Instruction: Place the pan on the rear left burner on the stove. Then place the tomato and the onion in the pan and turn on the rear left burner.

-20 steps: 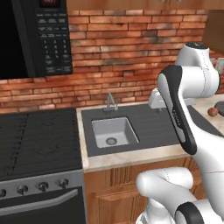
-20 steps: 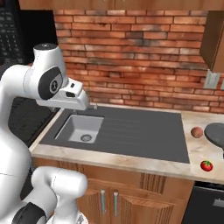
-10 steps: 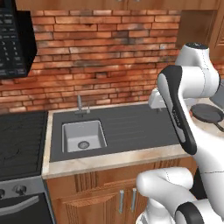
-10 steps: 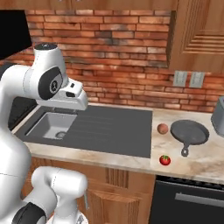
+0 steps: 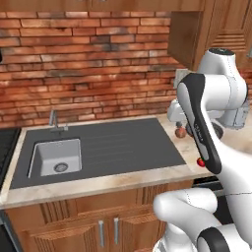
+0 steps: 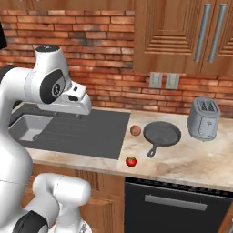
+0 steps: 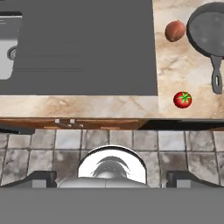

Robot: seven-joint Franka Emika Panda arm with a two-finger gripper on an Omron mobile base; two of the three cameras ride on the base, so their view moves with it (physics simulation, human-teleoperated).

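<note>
The grey pan [image 6: 162,134] lies on the beige counter right of the sink counter, its dark handle pointing at the front edge. The brown onion [image 6: 135,130] rests just left of the pan. The red tomato [image 6: 131,161] sits near the counter's front edge, in front of the onion. In the hand view the pan [image 7: 209,30], onion [image 7: 175,30] and tomato [image 7: 182,99] appear at the upper right. My gripper [image 7: 111,177] hangs high over the counter's front edge, left of them, open and holding nothing. A sliver of the black stove [image 5: 5,147] shows at the far left.
A steel sink [image 5: 54,156] with a faucet [image 5: 53,119] is set into the dark grey counter. A silver toaster [image 6: 203,119] stands right of the pan by the brick wall. A black appliance front [image 6: 177,205] sits under the counter. Wooden wall cabinets [image 6: 182,32] hang above.
The base has driven to the right, so the whole scene has slid left: the stove has nearly left the view, and the pan, onion and tomato have come closer. The arm holds its pose.
</note>
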